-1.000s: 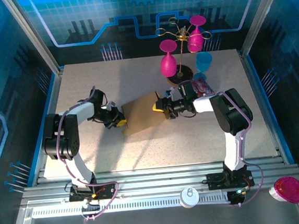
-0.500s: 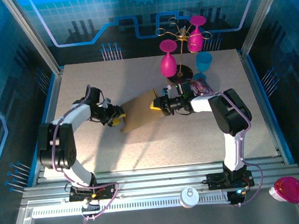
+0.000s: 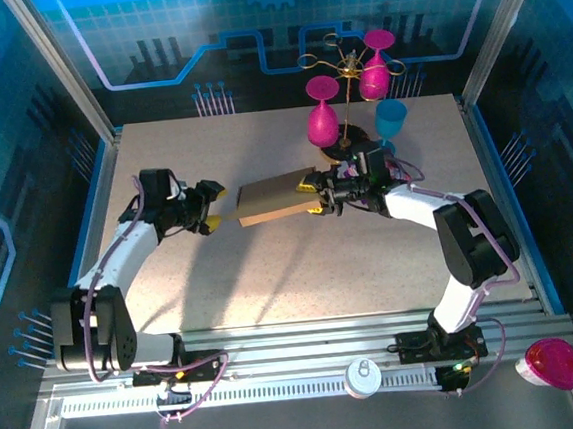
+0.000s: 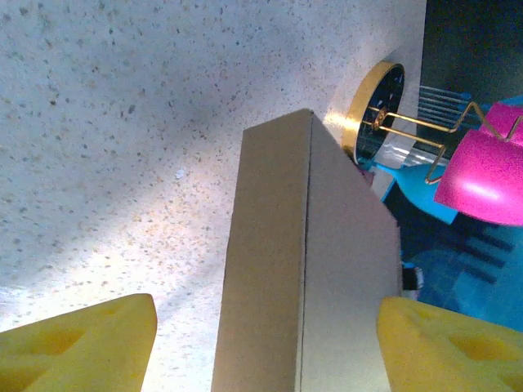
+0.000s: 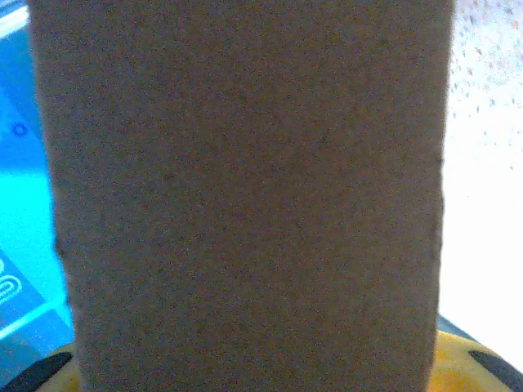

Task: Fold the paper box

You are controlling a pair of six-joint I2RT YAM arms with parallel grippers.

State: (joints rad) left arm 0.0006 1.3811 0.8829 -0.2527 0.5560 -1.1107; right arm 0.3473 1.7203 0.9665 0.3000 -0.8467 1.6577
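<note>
The paper box (image 3: 273, 200) is a flat brown carton held up above mid-table, its long side running left to right. My right gripper (image 3: 315, 196) is shut on its right end, one yellow finger on each side. In the right wrist view the brown face of the paper box (image 5: 245, 196) stands right in front of the camera, with yellow pads (image 5: 470, 367) peeking out below. My left gripper (image 3: 213, 207) stands open just off the box's left end. In the left wrist view the paper box (image 4: 306, 269) rises between the left gripper's (image 4: 265, 347) spread yellow fingertips (image 4: 82, 343), touching neither.
A gold rack (image 3: 346, 69) with pink wine glasses (image 3: 323, 123) and a blue cup (image 3: 390, 117) stands at the back, close behind the right gripper. A purple packet (image 3: 391, 168) lies by the right arm. The front half of the table (image 3: 302, 273) is bare.
My left gripper opened, let go of the box and drew back to the left. My right gripper closed on the box's right end, and the box swung flatter and rose higher above the table.
</note>
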